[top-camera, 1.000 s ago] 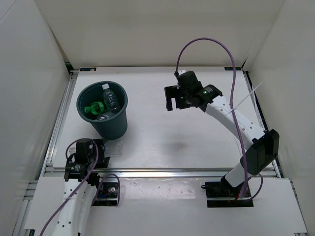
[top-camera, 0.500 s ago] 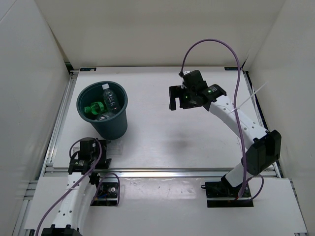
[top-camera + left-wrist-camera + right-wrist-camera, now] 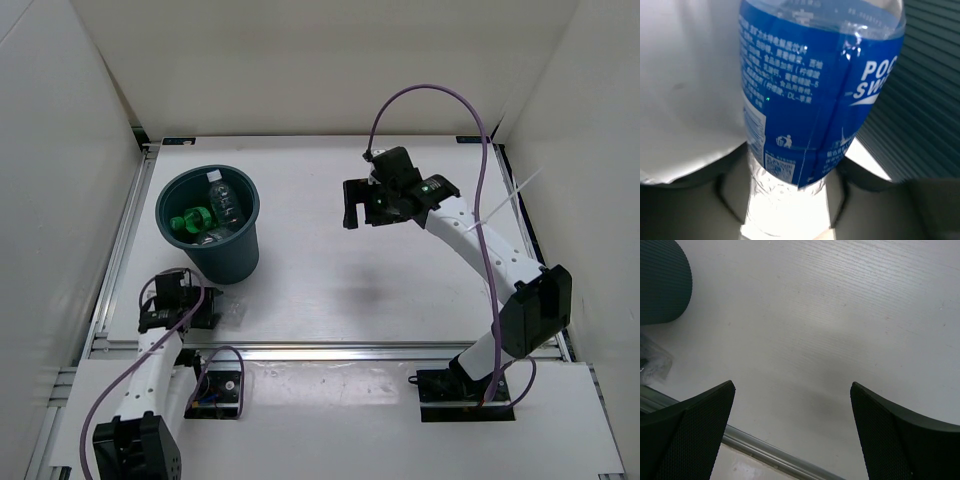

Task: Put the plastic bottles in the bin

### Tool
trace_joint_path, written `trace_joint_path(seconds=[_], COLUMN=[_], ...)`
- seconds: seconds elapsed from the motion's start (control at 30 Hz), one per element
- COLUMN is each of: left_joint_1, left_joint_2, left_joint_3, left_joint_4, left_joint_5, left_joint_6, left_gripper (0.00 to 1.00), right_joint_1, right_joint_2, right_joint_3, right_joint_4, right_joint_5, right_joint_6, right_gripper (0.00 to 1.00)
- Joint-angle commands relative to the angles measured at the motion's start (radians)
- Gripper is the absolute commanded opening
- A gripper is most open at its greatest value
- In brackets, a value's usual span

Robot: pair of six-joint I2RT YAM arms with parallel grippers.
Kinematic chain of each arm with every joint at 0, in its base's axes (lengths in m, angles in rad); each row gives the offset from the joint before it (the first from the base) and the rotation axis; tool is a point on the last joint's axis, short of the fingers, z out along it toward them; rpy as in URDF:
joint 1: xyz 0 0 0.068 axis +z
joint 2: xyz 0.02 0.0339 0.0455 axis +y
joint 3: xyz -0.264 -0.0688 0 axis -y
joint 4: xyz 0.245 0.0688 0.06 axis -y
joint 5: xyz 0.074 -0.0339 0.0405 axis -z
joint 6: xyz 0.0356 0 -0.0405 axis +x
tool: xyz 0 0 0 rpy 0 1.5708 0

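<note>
**One bottle left to bin**

Your bin [image 3: 235,258] stands on the left of the counter [image 3: 330,290]. It holds the green bottle [image 3: 186,222] with clear bottles [image 3: 224,203] beside it. The blue-labelled bottle [image 3: 815,100] is the one outstanding. It sits low against the bin's near side, and your left end effector [image 3: 205,306] looks clamped on it. Your right end effector [image 3: 360,207] hangs over mid-counter, fingers apart, empty. Lifting that bottle and dropping it in should finish the job.

We see the bottle [image 3: 810,100] cut off at the top edge, cap unseen. The fingers [image 3: 875,182] of the left gripper [image 3: 790,175] blur, but they have closed on the bottle.
</note>
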Motion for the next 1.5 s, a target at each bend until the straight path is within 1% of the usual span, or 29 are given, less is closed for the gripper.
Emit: trace_joint_path(seconds=[0.0,0.03,0.1,0.13,0.17,0.23,0.27,0.3,0.37,0.4,0.43,0.57,0.63,0.73,0.77,0.8,0.83,0.9,0.93,1.0,1.03,1.1,1.2,1.3,1.33,1.37,1.4,1.43,1.47], left_joint_1=[0.039,0.039,0.039,0.039,0.039,0.039,0.039,0.039,0.039,0.039,0.039,0.039,0.039,0.039,0.039,0.039,0.027,-0.008,-0.025,-0.059,-0.086,-0.108,-0.137,-0.16,-0.172,-0.183,-0.194,-0.208,-0.238], left_joint_2=[-0.001,-0.024,-0.056,-0.092,-0.107,-0.129,-0.129,-0.118,-0.08,-0.067,-0.054,0.002,0.058,0.13,0.149,0.19,0.215,0.291,0.313,0.345,0.357,0.371,0.381,0.362,0.362,0.374,0.384,0.396,0.419], left_joint_3=[0.041,0.058,0.138,0.173,0.255,0.359,0.417,0.542,0.656,0.737,0.767,0.883,0.945,1.009,1.023,1.034,1.055,1.077,1.077,1.086,1.086,1.077,1.086,1.077,1.066,1.066,1.054,1.054,1.054], left_joint_4=[-0.163,-0.208,-0.313,-0.413,-0.458,-0.536,-0.632,-0.68,-0.772,-0.826,-0.826,-0.826,-0.781,-0.609,-0.558,-0.447,-0.405,-0.368,-0.337,-0.313,-0.288,-0.276,-0.253,-0.217,-0.193,-0.179,-0.167,-0.167,-0.167], left_joint_5=[-0.002,-0.002,-0.034,-0.056,-0.097,-0.137,-0.183,-0.202,-0.231,-0.231,-0.231,-0.211,-0.202,-0.202,-0.202,-0.202,-0.202,-0.232,-0.27,-0.323,-0.372,-0.412,-0.456,-0.456,-0.456,-0.456,-0.456,-0.456,-0.473], left_joint_6=[0.068,0.057,0.031,0.031,0.022,0.022,0.022,0.011,0.011,0.011,0.056,0.045,0.074,0.205,0.263,0.297,0.33,0.383,0.402,0.458,0.472,0.53,0.574,0.595,0.62,0.63,0.644,0.667,0.683], left_gripper=[0.51,0.51,0.47,0.44,0.41,0.4,0.4,0.4,0.38,0.38,0.38,0.38,0.38,0.38,0.4,0.42,0.44,0.47,0.47,0.49,0.51,0.53,0.62,0.69,0.75,0.75,0.88,0.96,1.0], right_joint_1=[-0.006,-0.006,-0.006,-0.006,-0.006,-0.006,-0.006,-0.006,-0.006,-0.006,-0.006,-0.006,-0.006,-0.006,-0.006,-0.006,-0.006,-0.006,-0.006,-0.006,-0.006,-0.006,-0.006,-0.006,-0.006,-0.006,-0.006,-0.006,-0.006], right_joint_2=[-0.022,-0.011,-0.011,0.001,0.001,0.012,0.022,0.032,0.032,0.042,0.053,0.073,0.073,0.073,0.073,0.073,0.073,0.073,0.073,0.073,0.073,0.073,0.055,0.046,0.035,0.035,0.035,0.035,0.035], right_joint_3=[0.007,0.008,0.017,0.017,0.017,0.017,0.026,0.026,0.035,0.035,0.035,0.035,0.044,0.044,0.044,0.044,0.044,0.044,0.044,0.044,0.044,0.044,0.044,0.02,0.011,0.011,0.011,0.011,0.011], right_joint_4=[0.013,0.013,0.013,0.013,0.013,0.013,0.013,0.013,0.013,0.013,0.013,0.013,0.013,0.013,0.013,0.013,0.013,0.013,0.013,0.002,0.002,-0.007,-0.016,-0.025,-0.025,-0.025,-0.025,-0.025,-0.035], right_joint_5=[-0.014,-0.014,-0.014,-0.023,-0.023,-0.034,-0.043,-0.054,-0.068,-0.077,-0.086,-0.108,-0.117,-0.117,-0.117,-0.126,-0.126,-0.126,-0.126,-0.126,-0.126,-0.126,-0.105,-0.092,-0.092,-0.092,-0.092,-0.092,-0.092], right_joint_6=[0.01,0.01,0.01,0.019,0.019,0.028,0.028,0.028,0.039,0.039,0.039,0.039,0.039,0.039,0.039,0.039,0.039,0.039,0.039,0.039,0.039,0.039,0.03,0.03,0.03,0.03,0.039,0.039,0.039], right_gripper=[1.0,1.0,1.0,1.0,1.0,1.0,1.0,1.0,1.0,1.0,1.0,1.0,1.0,1.0,1.0,1.0,1.0,1.0,1.0,1.0,1.0,1.0,1.0,1.0,1.0,1.0,1.0,1.0,1.0])
